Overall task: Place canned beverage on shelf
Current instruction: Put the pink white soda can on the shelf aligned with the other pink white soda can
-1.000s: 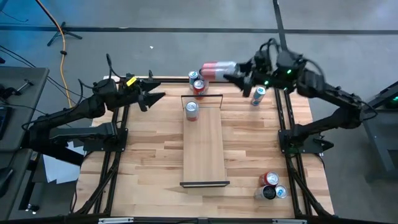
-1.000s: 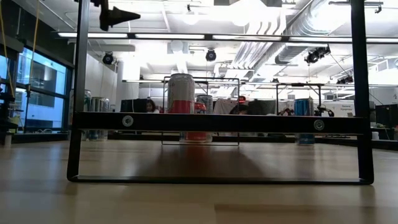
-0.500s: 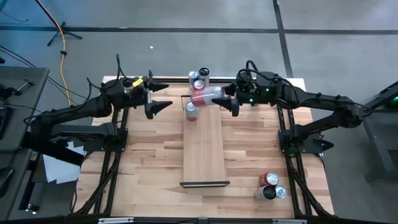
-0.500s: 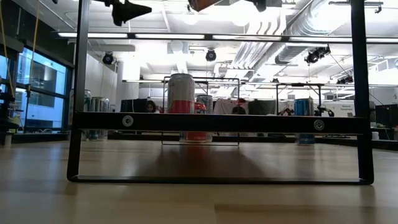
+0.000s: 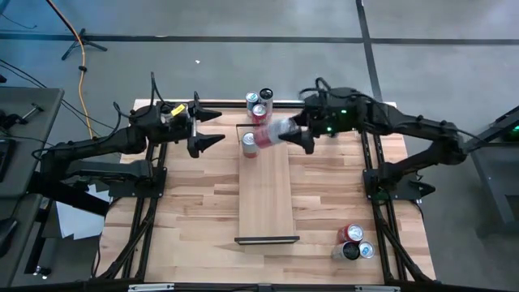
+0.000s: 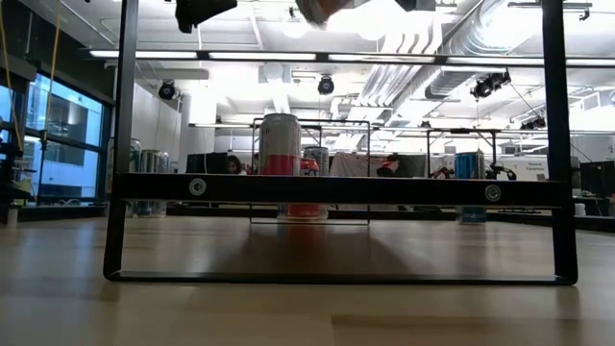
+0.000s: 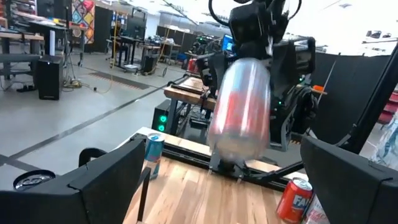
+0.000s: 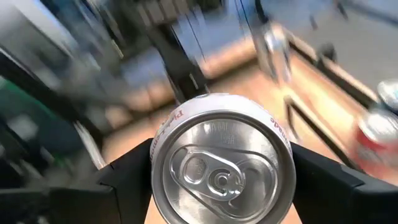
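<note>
1. The right gripper (image 5: 285, 135) has a red-and-silver can (image 5: 276, 132) clamped between its two dark fingers (image 8: 127, 177); its own camera looks straight onto the pull-tab lid, with a finger pressed to either side of the body
2. In the overhead view that can hangs tilted over the far end of the shelf (image 5: 264, 191), just beside a can already standing there (image 5: 249, 143) and close to the black end rail (image 5: 263, 126)
3. The left gripper (image 5: 204, 128) waits with its fingers spread wide and nothing in them, out past the shelf's left edge; from its camera the held can (image 7: 241, 107) hangs tilted in mid-air with a gap between its base and the wood
4. To land this well, I'd say the can wants levelling first, so its base meets the plank flat
5. It should come down on bare plank a little clear of the standing can and the rail, since a nudge could tip its neighbour
6. Three more cans (image 5: 259, 102) sit bunched behind the rail, so any sideways drift towards them looks risky
7. I'd let go only once the base is fully seated, then lift straight up
</note>
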You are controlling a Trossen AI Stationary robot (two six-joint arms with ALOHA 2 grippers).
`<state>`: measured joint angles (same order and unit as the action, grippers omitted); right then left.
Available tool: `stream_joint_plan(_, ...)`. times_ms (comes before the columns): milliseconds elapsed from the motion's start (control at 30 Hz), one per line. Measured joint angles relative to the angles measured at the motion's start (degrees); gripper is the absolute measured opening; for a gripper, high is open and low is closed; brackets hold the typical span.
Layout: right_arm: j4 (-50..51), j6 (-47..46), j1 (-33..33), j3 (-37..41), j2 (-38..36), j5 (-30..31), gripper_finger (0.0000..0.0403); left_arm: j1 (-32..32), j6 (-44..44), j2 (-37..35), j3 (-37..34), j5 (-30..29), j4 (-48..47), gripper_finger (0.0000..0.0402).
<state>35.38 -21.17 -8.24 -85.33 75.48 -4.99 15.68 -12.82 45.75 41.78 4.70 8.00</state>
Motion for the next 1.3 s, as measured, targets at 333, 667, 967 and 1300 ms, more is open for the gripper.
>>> stream_joint_plan(333, 32.3, 14.0, 4.9, -20.9, 21.7, 3.6, 0.0293, 0.0, 0.0, 0.0, 0.0, -0.9, -0.4, 0.039)
stream_joint_plan(667, 36.2, 19.9, 5.8, -22.5, 34.4, 8.3, 0.0296, 0.0, 0.0, 0.0, 0.0, -1.0, -0.5, 0.039)
stream_joint_plan(967, 35.4, 21.2, 5.9, -22.6, 37.9, 8.7, 0.0296, 0.0, 0.0, 0.0, 0.0, -1.0, -1.8, 0.039)
stream_joint_plan(1300, 33.4, 21.2, 6.0, -22.6, 39.5, 7.3, 0.0313, 0.0, 0.0, 0.0, 0.0, -1.0, -2.7, 0.039)
